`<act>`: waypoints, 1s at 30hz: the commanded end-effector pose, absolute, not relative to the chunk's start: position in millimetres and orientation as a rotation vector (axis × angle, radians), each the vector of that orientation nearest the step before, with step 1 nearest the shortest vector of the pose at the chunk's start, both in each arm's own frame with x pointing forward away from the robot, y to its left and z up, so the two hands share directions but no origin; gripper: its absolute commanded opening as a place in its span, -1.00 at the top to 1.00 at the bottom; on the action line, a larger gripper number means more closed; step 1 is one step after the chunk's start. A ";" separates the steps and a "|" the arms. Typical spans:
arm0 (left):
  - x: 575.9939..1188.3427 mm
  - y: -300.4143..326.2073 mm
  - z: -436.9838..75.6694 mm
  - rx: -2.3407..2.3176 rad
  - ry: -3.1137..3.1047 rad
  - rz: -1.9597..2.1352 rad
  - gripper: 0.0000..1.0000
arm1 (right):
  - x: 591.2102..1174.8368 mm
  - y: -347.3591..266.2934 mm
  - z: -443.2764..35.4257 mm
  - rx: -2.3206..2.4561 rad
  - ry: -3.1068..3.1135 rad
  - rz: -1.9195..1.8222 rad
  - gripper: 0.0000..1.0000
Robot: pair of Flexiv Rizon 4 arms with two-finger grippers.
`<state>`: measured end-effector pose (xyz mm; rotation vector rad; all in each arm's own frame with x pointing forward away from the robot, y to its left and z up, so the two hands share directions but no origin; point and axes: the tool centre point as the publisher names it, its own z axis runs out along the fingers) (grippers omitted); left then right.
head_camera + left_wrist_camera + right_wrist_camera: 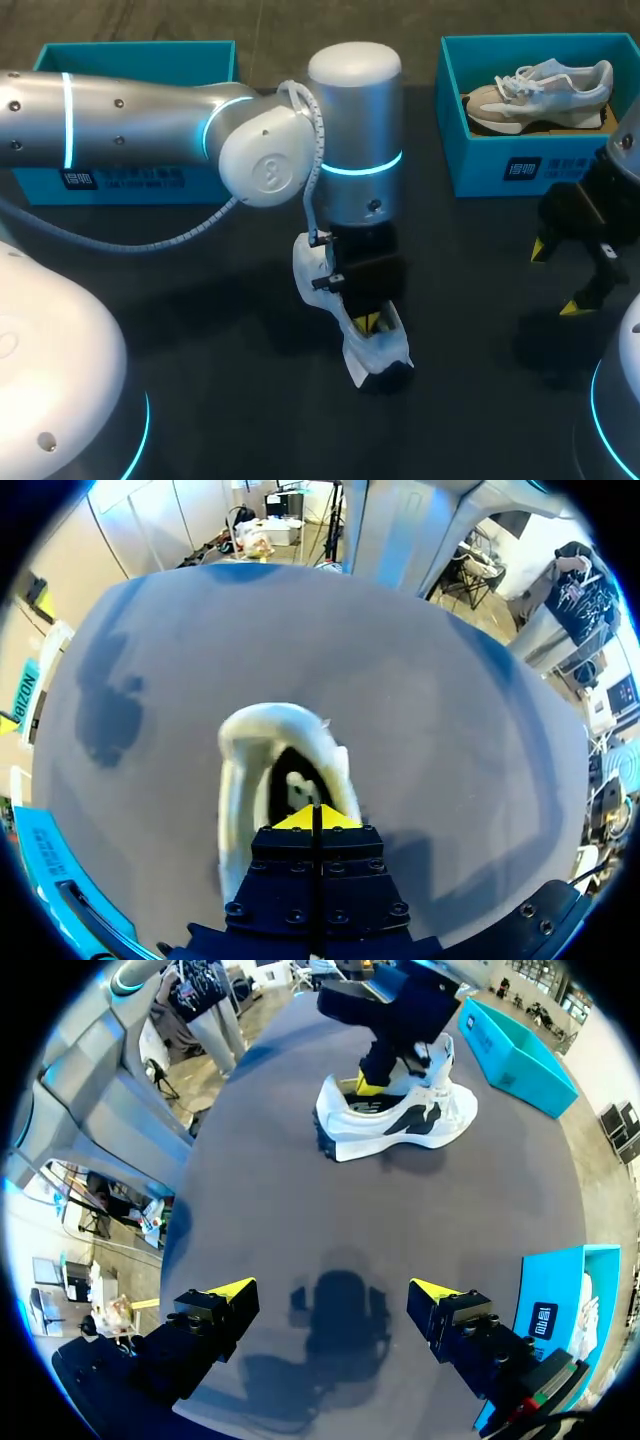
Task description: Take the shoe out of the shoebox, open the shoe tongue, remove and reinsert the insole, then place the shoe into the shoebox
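At the far left of the head view, 1 blue shoebox (135,60) stands open along the table's (200,340) back edge, its inside mostly hidden behind my left arm (150,120). That arm reaches in to the middle of the table and points down at a slight tilt.

My left gripper (316,820) sits in the mouth of the white shoe (400,1120), which lies on the bare table near the middle, outside both boxes. From the left wrist, its 2 yellow tips are pressed together inside the opening. I cannot tell whether anything thin is caught between them.

Further right, at the back, a 2nd shoebox (540,150) holds a 2nd shoe (545,90), pale with white laces.

My right gripper (332,1295) hangs above the table just in front of that box, fingers spread wide and touching nothing, well apart from the white shoe.
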<state>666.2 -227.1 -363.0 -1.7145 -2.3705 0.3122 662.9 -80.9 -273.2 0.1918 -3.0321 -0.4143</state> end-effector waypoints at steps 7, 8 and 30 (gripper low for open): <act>655.6 -230.2 -390.7 -1.695 -2.273 0.234 1.00 | 662.4 -80.7 -273.2 0.190 -3.033 -0.410 -1.00; 654.8 -230.5 -394.3 -1.693 -2.263 0.221 1.00 | 662.4 -80.7 -273.2 0.190 -3.033 -0.410 -1.00; 665.8 -228.8 -380.6 -1.680 -2.464 0.177 1.00 | 662.4 -80.7 -273.2 0.190 -3.033 -0.410 -1.00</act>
